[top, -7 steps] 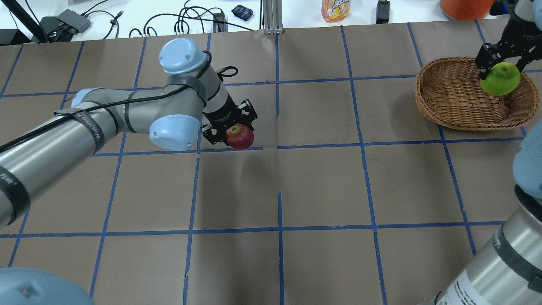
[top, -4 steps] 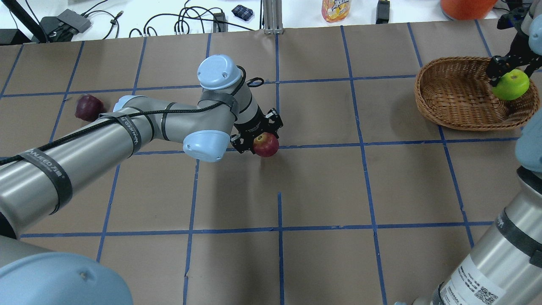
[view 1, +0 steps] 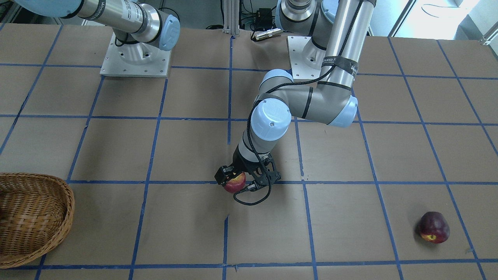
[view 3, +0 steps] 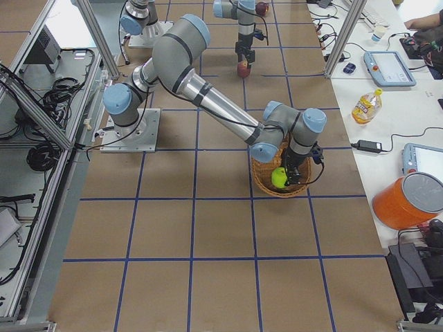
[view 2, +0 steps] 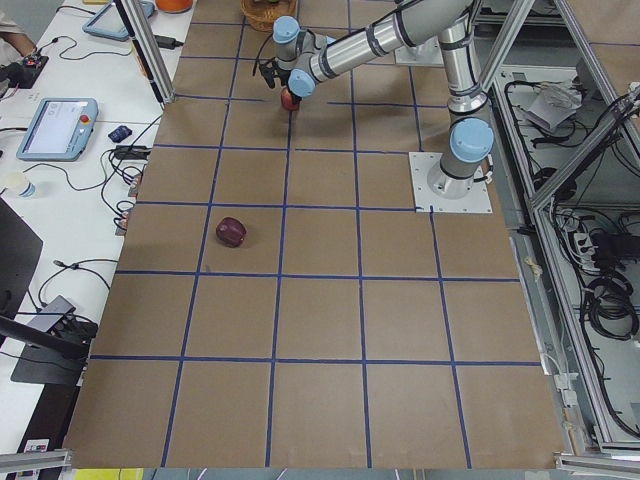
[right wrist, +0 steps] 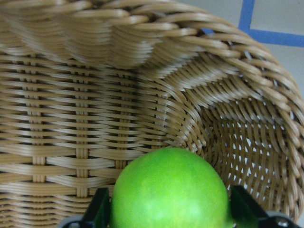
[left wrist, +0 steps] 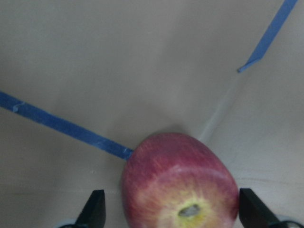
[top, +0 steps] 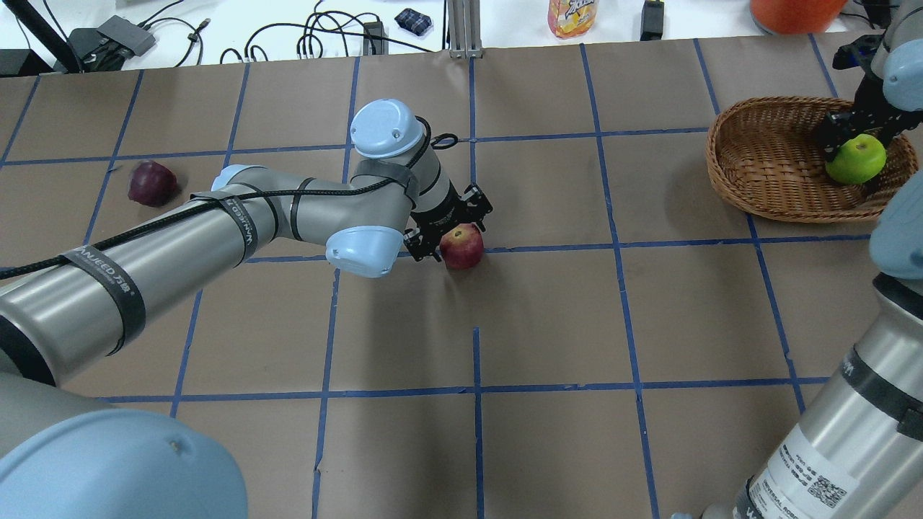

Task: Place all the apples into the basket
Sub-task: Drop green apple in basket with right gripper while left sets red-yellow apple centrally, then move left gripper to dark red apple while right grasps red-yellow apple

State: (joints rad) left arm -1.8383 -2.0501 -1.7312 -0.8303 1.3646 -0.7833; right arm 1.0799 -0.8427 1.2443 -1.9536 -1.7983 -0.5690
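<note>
Okay, nearest to me: left gripper (top: 454, 236) is open around the red apple (top: 462, 247), one finger on each side, yellowish stem end facing the wrist camera. It's at the middle of the table (top: 548, 317), right by a blue tape line (top: 548, 249). I can't tell whether the apple touches the paper; its shadow sits tight under it.

Further back and off to my left, the maroon apple (top: 151, 183) lies alone on the table, well apart from both arms and from the basket. Front view shows its yellow patch low on the side.

Farthest, at the right rear: the basket (top: 768, 155) sits on the table. Right gripper (right wrist: 171, 211) is down inside its right end, opening around the green apple (right wrist: 168, 190), fingers (right wrist: 97, 211) at both sides. That apple is within the rim, with weave behind it in the wrist view. I can't tell if it rests on the basket floor. No other apple in the basket.
</note>
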